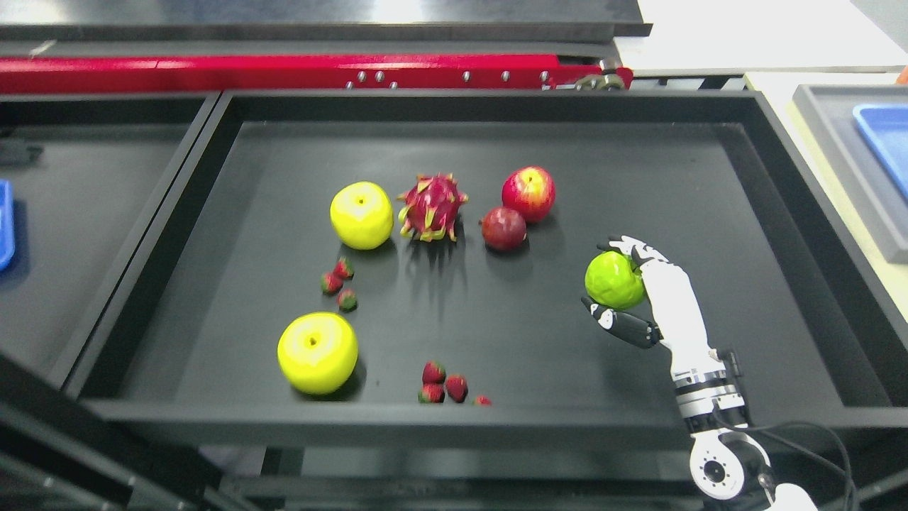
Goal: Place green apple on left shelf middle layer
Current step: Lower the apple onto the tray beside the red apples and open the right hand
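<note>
The right hand (649, 291) cups the green apple (613, 279), fingers curled around it, right of the dragon fruit (431, 206); keep the grip firm while carrying.

The right arm (699, 397) comes up from the bottom right corner. Its wrist is straight. The right hand (649, 298) is white, with a dark thumb. Its fingers (635, 248) curl over a green apple (613, 279), and the thumb sits under it.

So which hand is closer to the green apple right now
Right. The right hand wraps the green apple, fingers above and thumb below, over the right side of the black tray. The left hand is out of view.
</note>
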Available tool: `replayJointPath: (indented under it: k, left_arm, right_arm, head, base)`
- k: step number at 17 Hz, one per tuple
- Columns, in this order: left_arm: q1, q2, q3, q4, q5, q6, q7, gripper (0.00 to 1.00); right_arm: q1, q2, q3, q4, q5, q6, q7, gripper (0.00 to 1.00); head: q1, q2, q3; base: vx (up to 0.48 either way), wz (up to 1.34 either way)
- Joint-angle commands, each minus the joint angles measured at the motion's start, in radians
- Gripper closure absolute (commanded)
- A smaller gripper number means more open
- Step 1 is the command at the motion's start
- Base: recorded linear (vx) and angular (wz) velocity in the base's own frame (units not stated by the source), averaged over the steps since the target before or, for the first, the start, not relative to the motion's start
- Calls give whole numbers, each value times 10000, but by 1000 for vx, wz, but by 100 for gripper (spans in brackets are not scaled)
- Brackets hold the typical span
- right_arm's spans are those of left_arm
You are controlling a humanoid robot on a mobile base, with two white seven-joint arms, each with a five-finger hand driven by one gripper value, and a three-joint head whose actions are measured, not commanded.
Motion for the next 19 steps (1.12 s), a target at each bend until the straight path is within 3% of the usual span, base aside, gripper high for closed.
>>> replayJointPath:
  k: [1, 5, 7, 8, 9, 10, 13, 17, 19]
  left_arm:
    - [0, 175, 0, -5, 0, 0, 4, 0]
    - [0, 175, 0, -5, 0, 0, 4, 0]
    - [0, 175, 0, -5, 0, -15, 4, 0]
    - [0, 175, 0, 10, 0, 0, 4, 0]
    - [0, 175, 0, -5, 0, 0, 4, 0]
    - [0, 175, 0, -5, 0, 0, 4, 0]
    - [0, 175, 0, 10, 0, 0, 4, 0]
    - [0, 175, 0, 10, 0, 0, 4, 0]
    - [0, 175, 0, 10, 0, 0, 4, 0]
  right_arm:
    - [-202, -38, 669, -5, 1, -541, 492, 98]
    - [-1075, 84, 2324, -5, 1, -897, 2056, 97]
    - [-1627, 846, 3214, -5, 16, -836, 2760, 95]
    - [-1706, 1291, 3522, -5, 1, -593, 3585, 72]
    - [-1676, 1291, 3646, -5, 1, 63, 4307, 20]
    - [-1676, 1291, 3678, -5, -90, 586, 4678, 0]
    - [-1569, 1291, 3206, -5, -734, 499, 4759, 0]
    - [-621, 1291, 892, 255, -2294, 423, 4285, 0]
    - [100, 1291, 367, 714, -3034, 41, 3536, 0]
  head:
    - [0, 0, 0]
    - [0, 0, 0]
    - [0, -1, 0]
    - [0, -1, 0]
    - [0, -1, 0]
    - [0, -1, 0]
    - [0, -1, 0]
    - [0, -2, 0]
    - [0, -2, 0]
  base:
    - [388, -206]
    - [339, -130]
    - [216, -148]
    - [119, -123]
    - [119, -123]
    - [79, -111]
    - [51, -68]
    - [4, 4]
    - [0, 0]
